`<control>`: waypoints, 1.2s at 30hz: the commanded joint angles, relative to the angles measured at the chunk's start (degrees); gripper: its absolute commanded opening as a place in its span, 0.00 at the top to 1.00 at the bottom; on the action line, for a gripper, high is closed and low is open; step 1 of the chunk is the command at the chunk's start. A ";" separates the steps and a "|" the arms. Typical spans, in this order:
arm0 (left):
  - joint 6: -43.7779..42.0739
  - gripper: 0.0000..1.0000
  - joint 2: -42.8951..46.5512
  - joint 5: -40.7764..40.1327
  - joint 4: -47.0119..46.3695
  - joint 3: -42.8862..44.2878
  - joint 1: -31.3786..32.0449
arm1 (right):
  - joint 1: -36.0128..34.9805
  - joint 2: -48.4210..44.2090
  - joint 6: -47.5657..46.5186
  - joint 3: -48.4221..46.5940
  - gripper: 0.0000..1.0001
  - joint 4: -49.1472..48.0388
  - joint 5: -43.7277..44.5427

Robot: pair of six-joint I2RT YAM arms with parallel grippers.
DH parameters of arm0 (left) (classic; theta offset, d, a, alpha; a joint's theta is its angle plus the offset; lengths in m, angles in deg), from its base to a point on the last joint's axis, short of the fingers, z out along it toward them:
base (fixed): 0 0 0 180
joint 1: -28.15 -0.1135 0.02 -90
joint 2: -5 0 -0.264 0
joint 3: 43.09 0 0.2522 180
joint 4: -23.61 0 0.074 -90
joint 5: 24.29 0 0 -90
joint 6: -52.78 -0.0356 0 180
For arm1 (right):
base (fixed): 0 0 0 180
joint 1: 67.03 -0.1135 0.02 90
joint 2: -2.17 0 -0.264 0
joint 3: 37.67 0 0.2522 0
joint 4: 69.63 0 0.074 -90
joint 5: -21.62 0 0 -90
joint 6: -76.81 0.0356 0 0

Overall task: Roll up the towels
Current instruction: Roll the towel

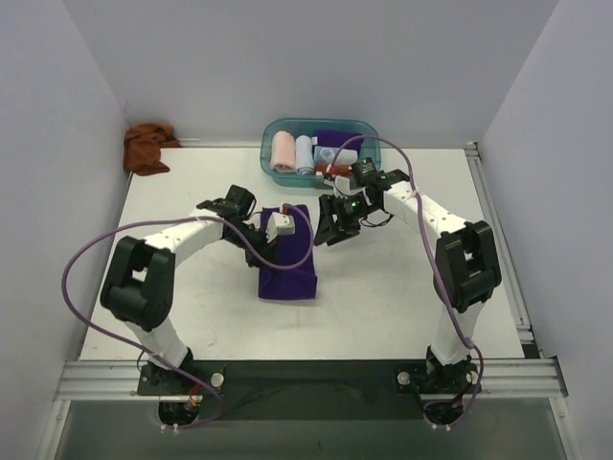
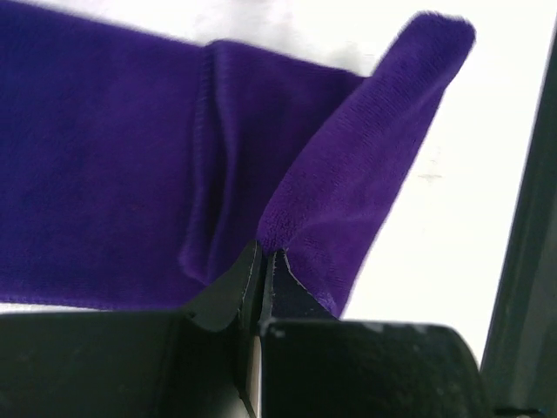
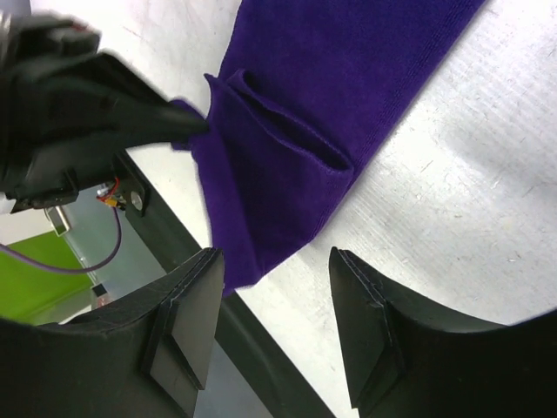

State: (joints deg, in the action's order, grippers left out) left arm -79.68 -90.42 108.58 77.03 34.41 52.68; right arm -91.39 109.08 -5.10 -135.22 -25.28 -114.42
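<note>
The purple towel [image 1: 287, 266] lies on the table between the arms, its near end folded up. My left gripper [image 1: 279, 226] is shut on that raised fold; in the left wrist view the gripper [image 2: 265, 254] pinches a flap of the purple towel [image 2: 104, 157]. My right gripper [image 1: 331, 228] hovers just right of the towel's far end, open and holding nothing. In the right wrist view the right gripper [image 3: 274, 257] stands over the folded corner of the purple towel [image 3: 348, 70], with the left gripper [image 3: 87, 113] at the upper left. The rust-brown towel [image 1: 147, 148] lies crumpled at the back left corner.
A teal bin [image 1: 287, 122] at the back centre holds rolled pink, pale blue and white cloths and a purple one. White walls close in the table [image 1: 402, 287] on three sides. Purple cables loop over both arms.
</note>
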 commanded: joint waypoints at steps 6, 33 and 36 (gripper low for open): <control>5.45 1.00 -10.13 5.03 -1.25 5.86 -4.49 | -0.95 -0.04 5.52 -0.76 0.55 -1.23 -4.93; -4.02 0.32 20.61 -7.78 -18.91 -20.23 -4.33 | -8.33 13.76 7.64 5.48 0.71 -8.71 3.85; -9.83 0.31 24.39 -16.31 -22.32 -24.71 3.57 | -8.51 13.24 6.84 4.51 0.70 -7.48 4.47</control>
State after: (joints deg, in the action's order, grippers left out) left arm -80.90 -67.90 101.37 61.36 13.34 50.78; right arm -100.07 122.70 4.96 -130.02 -35.36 -118.40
